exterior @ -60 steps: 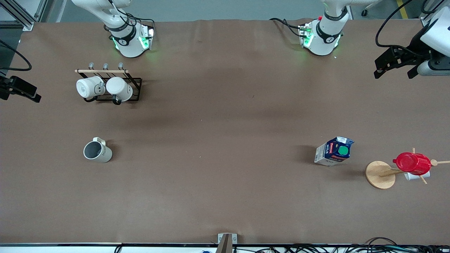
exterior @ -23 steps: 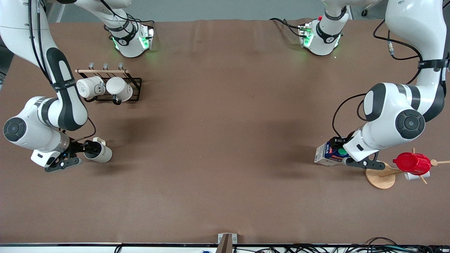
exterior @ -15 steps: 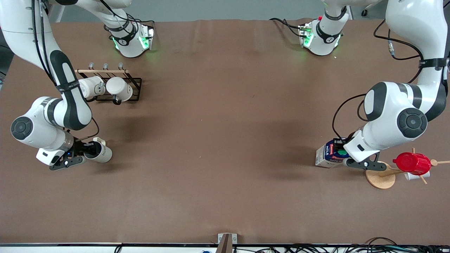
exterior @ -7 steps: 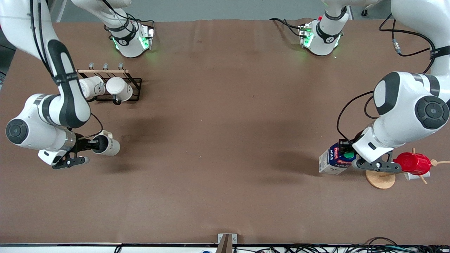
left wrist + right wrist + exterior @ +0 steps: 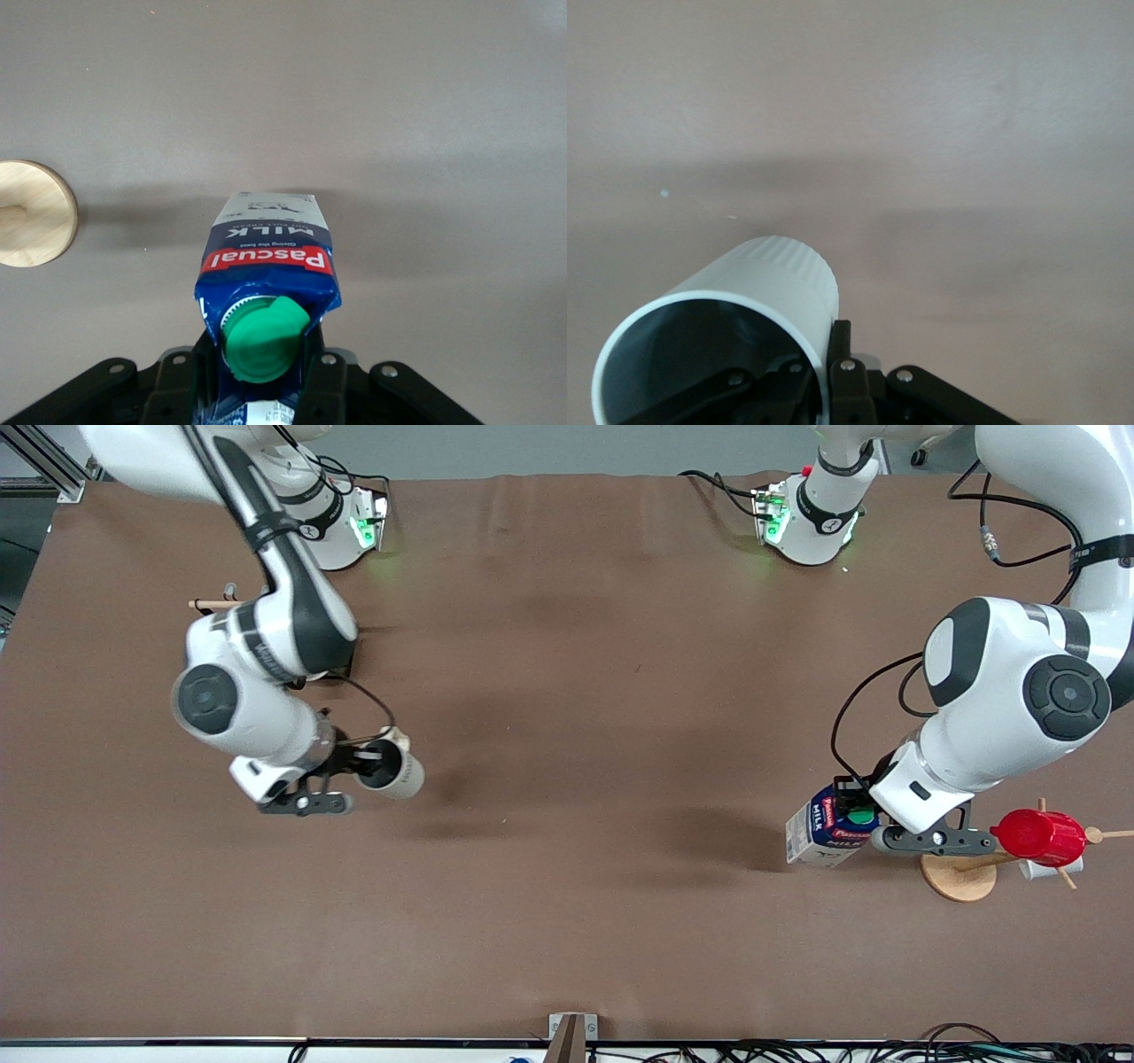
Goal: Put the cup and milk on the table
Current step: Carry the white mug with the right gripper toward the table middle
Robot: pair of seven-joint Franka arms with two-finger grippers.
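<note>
My right gripper (image 5: pixel 359 762) is shut on the rim wall of the cream-white cup (image 5: pixel 394 772). It holds the cup upright above the brown table (image 5: pixel 576 691), one finger inside the grey interior. In the right wrist view the cup (image 5: pixel 775 283) fills the area at the gripper (image 5: pixel 824 376). My left gripper (image 5: pixel 866 815) is shut on the gable top of the blue and white milk carton (image 5: pixel 822 834) with its green cap, and holds it tilted just over the table. In the left wrist view the fingers (image 5: pixel 323 385) clamp the milk (image 5: pixel 266 261) beside the cap.
A wooden mug tree with a round base (image 5: pixel 957 875) carries a red cup (image 5: pixel 1036 835) right beside the left gripper, toward the left arm's end; its base shows in the left wrist view (image 5: pixel 31 212). The mug rack's wooden bar (image 5: pixel 208 605) pokes out from under the right arm.
The right gripper closed on the cup, lifted it and carried it toward the table's middle. The left gripper closed on the milk, raised it slightly and shifted it a little.
</note>
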